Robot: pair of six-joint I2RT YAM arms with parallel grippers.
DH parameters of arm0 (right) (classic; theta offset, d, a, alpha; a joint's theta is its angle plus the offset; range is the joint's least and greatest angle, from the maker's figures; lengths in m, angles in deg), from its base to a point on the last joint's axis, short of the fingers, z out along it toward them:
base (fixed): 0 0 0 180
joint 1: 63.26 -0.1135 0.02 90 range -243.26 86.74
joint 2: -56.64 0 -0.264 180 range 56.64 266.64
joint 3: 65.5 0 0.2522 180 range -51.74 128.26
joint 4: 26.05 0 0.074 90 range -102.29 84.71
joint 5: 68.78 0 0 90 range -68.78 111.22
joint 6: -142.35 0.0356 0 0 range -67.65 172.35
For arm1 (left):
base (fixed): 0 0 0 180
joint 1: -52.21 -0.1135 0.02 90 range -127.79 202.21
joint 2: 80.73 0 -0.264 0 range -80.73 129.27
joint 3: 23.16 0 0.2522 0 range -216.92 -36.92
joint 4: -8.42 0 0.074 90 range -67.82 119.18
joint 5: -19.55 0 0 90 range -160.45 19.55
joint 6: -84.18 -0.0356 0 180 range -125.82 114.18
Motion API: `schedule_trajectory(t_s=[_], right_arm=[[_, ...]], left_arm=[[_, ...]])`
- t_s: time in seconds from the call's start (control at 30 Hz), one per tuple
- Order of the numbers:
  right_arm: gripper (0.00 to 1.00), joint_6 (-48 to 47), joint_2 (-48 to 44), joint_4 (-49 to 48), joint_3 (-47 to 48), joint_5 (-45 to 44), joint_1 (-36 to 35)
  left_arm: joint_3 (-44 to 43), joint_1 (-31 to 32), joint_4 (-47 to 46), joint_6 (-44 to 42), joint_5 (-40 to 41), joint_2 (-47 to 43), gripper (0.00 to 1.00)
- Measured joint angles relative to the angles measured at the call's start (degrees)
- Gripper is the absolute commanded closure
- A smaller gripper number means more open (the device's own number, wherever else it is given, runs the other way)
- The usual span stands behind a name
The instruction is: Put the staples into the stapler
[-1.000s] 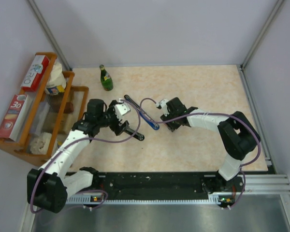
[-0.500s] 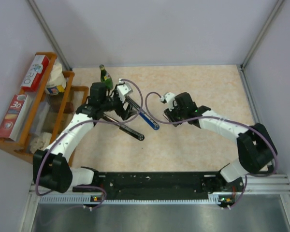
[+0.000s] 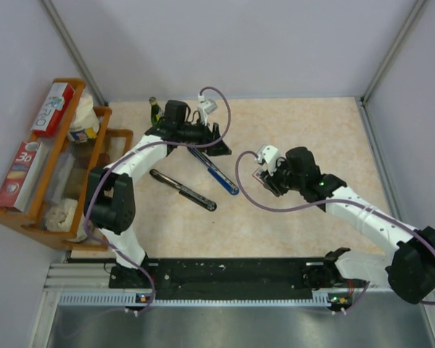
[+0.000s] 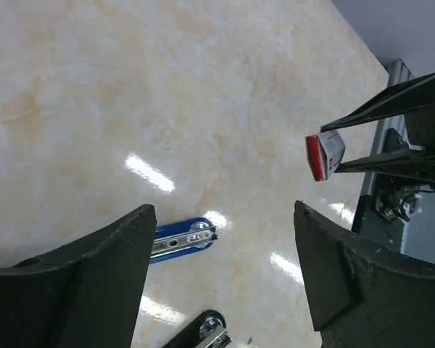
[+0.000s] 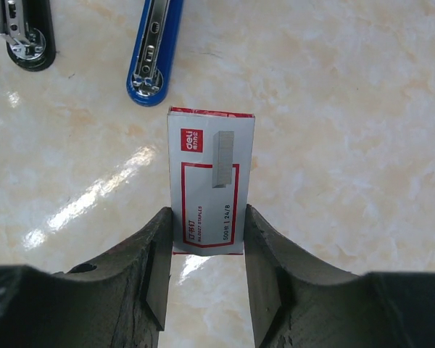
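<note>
While pinched tight by the right gripper, red-labelled "deli" staples box; left gripper wide apart, empty.

Beige marble tabletop; grey walls; wooden shelf left.

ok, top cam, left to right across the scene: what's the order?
rack → bottle → blue stapler → staples, held in the right hand. Black stapler left out: its span overlaps both the bottle and the blue stapler.
</note>
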Motion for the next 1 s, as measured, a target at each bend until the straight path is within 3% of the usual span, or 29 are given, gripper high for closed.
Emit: schedule_trajectory(t_s=[0.43,1.0], right_arm=[[0.60,-1.4,-3.3,-1.0,-2.2,4.1,0.5],[0.61,-2.9,-6.9,-3.2,-3.8,6.3,0.4]], left_arm=[[-0.1,9.1,-0.4,3.7,-1.0,1.2,0.19],[-0.3,9.3,-0.4,5.2,-2.1,6.0,0.22]])
